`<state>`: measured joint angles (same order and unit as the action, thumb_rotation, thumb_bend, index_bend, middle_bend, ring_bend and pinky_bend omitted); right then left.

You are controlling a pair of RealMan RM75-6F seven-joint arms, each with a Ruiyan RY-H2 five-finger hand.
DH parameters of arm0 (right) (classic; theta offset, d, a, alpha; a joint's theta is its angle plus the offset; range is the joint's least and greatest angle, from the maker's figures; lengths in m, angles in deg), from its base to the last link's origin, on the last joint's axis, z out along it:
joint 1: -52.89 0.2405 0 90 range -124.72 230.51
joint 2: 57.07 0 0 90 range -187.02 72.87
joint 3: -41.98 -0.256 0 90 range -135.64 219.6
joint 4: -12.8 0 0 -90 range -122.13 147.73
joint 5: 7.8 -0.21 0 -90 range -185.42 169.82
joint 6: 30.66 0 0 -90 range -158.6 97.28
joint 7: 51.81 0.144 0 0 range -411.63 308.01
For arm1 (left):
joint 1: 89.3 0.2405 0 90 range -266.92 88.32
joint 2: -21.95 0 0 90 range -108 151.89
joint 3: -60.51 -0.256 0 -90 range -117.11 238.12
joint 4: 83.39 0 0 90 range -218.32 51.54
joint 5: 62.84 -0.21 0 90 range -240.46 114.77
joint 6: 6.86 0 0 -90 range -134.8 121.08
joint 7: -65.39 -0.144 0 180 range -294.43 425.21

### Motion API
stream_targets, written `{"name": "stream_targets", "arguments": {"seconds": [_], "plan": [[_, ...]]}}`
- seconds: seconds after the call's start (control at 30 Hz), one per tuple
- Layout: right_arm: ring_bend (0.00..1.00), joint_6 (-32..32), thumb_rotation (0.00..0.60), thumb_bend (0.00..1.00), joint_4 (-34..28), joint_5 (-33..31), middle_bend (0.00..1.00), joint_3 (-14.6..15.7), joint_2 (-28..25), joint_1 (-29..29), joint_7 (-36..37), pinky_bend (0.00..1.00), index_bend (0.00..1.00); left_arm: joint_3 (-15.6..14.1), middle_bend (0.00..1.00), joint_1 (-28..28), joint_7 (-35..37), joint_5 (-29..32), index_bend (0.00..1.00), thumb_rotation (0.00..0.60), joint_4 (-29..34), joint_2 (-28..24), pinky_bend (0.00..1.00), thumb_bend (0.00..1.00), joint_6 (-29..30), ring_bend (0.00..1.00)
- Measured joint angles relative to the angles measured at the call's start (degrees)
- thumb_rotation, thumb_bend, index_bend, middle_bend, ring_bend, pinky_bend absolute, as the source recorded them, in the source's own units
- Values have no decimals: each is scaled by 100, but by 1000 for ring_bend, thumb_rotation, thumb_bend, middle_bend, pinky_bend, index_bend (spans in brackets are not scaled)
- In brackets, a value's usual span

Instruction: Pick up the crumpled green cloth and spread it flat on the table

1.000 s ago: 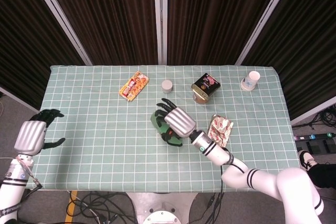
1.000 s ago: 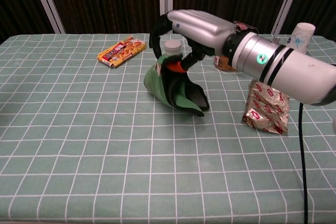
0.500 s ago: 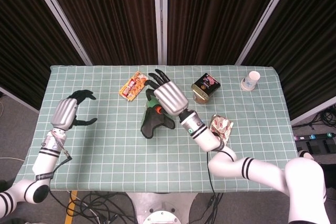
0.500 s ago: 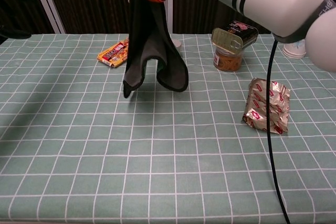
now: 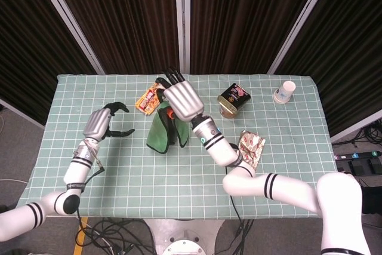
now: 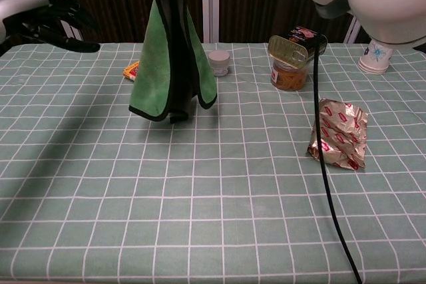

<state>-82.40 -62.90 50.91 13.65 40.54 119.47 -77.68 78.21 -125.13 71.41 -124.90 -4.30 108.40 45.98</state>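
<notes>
Right hand (image 5: 179,101) grips the green cloth (image 6: 172,71) aloft; left hand (image 5: 100,124) hovers released.

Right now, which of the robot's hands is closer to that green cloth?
The right hand: it holds the green cloth by its top so it hangs above the table. The left hand hovers apart off to the cloth's left, open and empty.

Green cloth (image 6: 160,64) with dark edging and dark inner side. Tabletop (image 6: 200,217) pale green with white grid. Silver-red foil packet (image 6: 339,133). Orange-yellow snack box (image 5: 145,100). White paper cup (image 5: 286,90) with blue print. Silver hands, black fingers (image 5: 122,131).
</notes>
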Motion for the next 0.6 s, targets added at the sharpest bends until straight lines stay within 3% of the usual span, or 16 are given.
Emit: {"name": "stream_targets", "arguments": {"seconds": [0.23,0.6], "plan": [[49,-124,600,449,446,-688,189,-19,429,557,-986,0,723,-56,259,-154,-77,257,337,200,-67,148,328,0,-261,196],[38,-116,600,451,1646,-1404,177,-158,1271,1542,-1720,0,704,-169,259,-273,-454,427,331,161,82,148,332,0,-308,196]]}}
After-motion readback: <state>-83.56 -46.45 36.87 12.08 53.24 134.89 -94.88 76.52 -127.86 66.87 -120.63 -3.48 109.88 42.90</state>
